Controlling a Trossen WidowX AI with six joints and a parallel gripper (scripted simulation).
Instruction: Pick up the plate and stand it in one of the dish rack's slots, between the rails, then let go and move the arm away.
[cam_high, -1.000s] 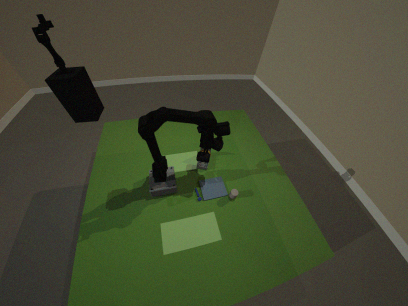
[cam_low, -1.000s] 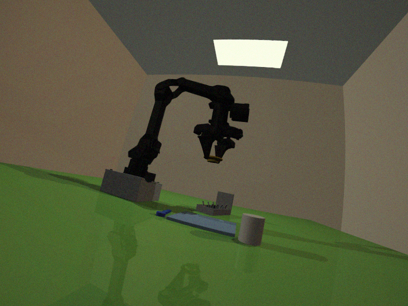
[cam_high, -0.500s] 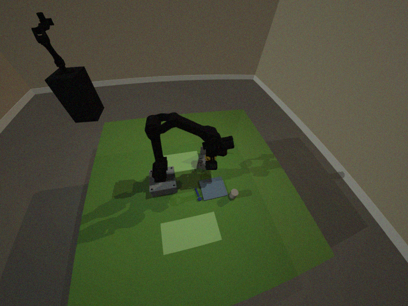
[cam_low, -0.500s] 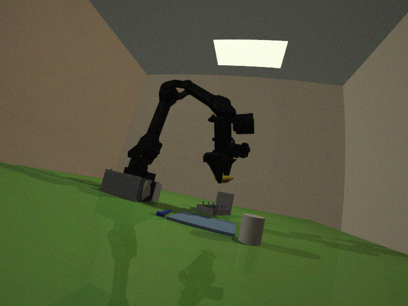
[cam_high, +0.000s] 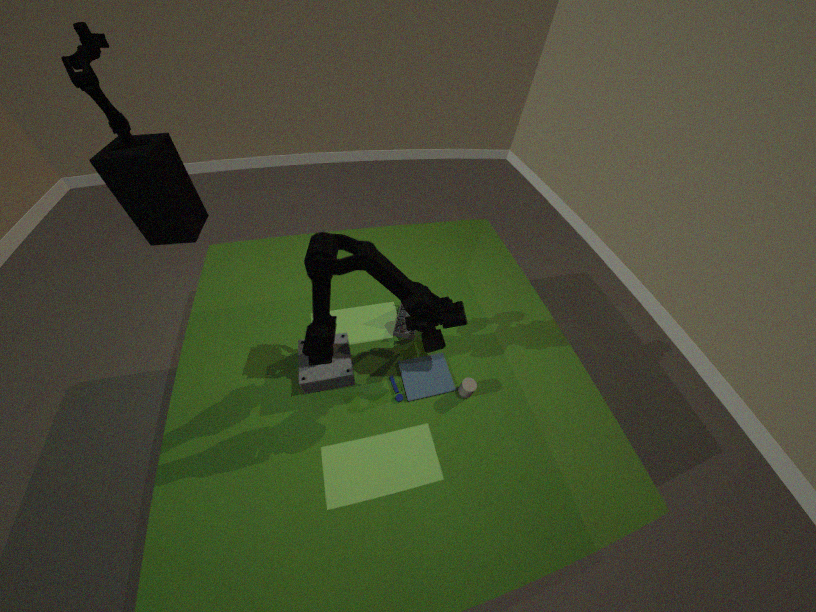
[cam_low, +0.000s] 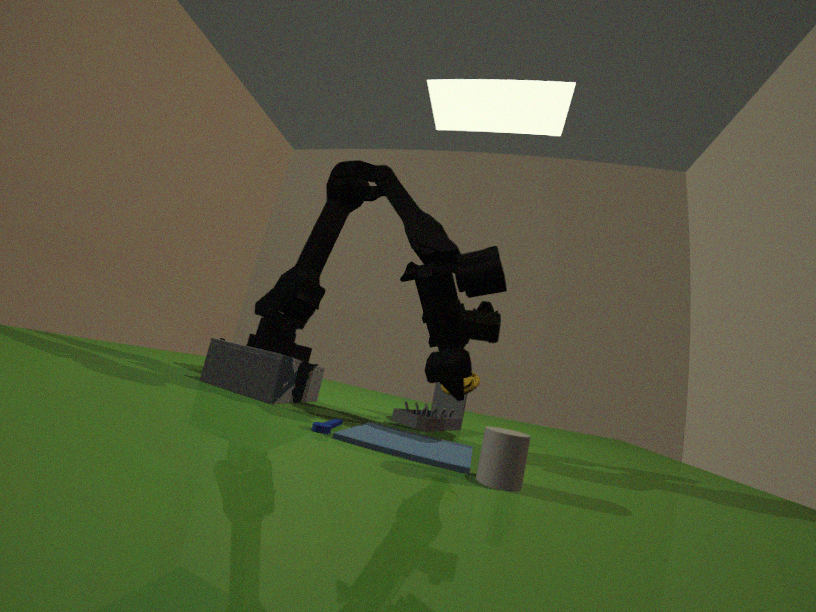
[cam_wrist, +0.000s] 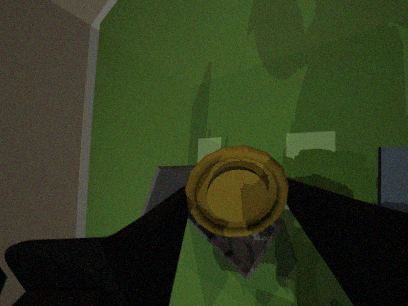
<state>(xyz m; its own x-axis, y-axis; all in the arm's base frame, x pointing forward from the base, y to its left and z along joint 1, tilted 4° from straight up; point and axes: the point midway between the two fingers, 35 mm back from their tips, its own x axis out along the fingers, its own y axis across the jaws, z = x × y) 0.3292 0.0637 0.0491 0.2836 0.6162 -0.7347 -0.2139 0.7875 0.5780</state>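
Observation:
The yellow round plate (cam_wrist: 236, 197) (cam_low: 471, 382) is between the fingers of my gripper (cam_wrist: 233, 188) (cam_low: 454, 388) (cam_high: 433, 339), which is shut on it. The plate looks tilted in the exterior view; I cannot make it out in the top view. The grey dish rack (cam_high: 403, 324) (cam_low: 428, 419) stands on the green mat, with short rails and a tall panel at one end. In the exterior view my fingertips overlap that panel. In the wrist view the rack (cam_wrist: 246, 256) is partly hidden behind the plate and fingers. The exact height above it is unclear.
A flat blue board (cam_high: 428, 382) (cam_low: 408, 448) (cam_wrist: 395, 175) lies near the rack. A pale cylinder (cam_high: 467, 388) (cam_low: 502, 459) stands at its outer corner. A small blue utensil (cam_high: 394, 385) (cam_low: 326, 426) lies beside the board. A black block (cam_high: 151, 191) bears another dark arm at the far left.

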